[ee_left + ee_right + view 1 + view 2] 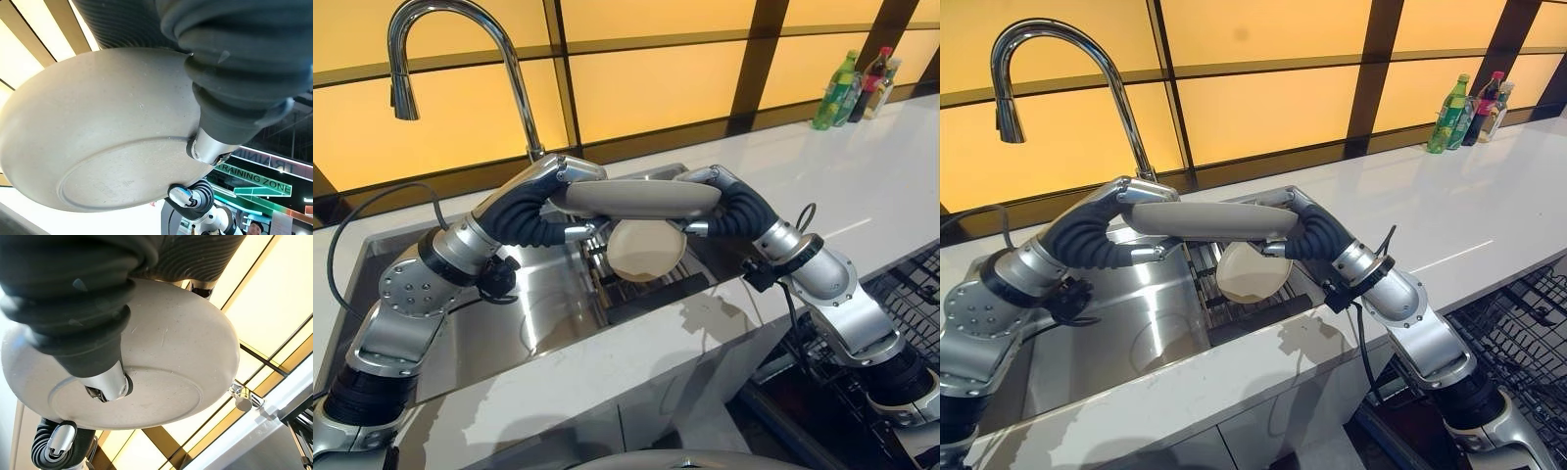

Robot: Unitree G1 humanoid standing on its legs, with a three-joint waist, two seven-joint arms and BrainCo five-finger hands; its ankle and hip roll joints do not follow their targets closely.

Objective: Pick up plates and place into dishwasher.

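Left eye view: both robot hands grip plate [636,199] edges above sink [519,304].

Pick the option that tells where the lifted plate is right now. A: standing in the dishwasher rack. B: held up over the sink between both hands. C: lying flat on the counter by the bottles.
B: the plate hangs level above the sink, the left hand at one edge and the right hand at the other.
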